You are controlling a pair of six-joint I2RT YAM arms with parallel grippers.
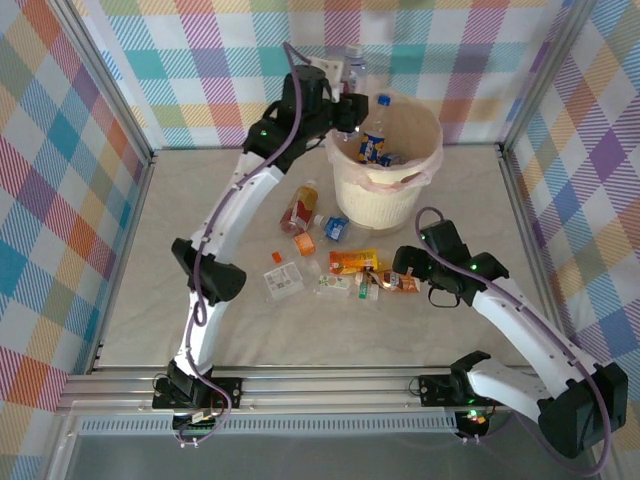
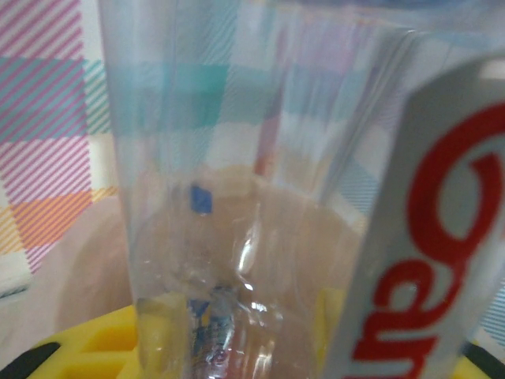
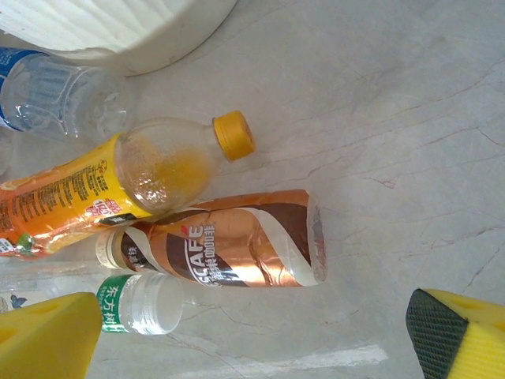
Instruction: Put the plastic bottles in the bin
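Note:
My left gripper (image 1: pixel 349 103) hangs at the far-left rim of the cream bin (image 1: pixel 380 200), shut on a clear plastic bottle (image 1: pixel 352 68) that sticks up from it. In the left wrist view that clear bottle (image 2: pixel 237 197), with a white label in red letters, hides the fingers apart from yellow pads (image 2: pixel 95 347). Two bottles (image 1: pixel 375 142) lie inside the bin. My right gripper (image 1: pixel 405 272) hovers open over a copper-labelled bottle (image 3: pixel 237 241), an orange-labelled bottle (image 3: pixel 118 178) and a green-labelled bottle (image 3: pixel 138 304); right gripper (image 3: pixel 252 339) holds nothing.
More bottles lie scattered left of the right gripper: an orange one (image 1: pixel 300 208), a blue-labelled one (image 1: pixel 335 227) and a crushed clear one (image 1: pixel 283 281). A clear blue-labelled bottle (image 3: pixel 55 95) lies by the bin wall (image 3: pixel 118 24). Checked cloth walls (image 1: pixel 80 150) enclose the table.

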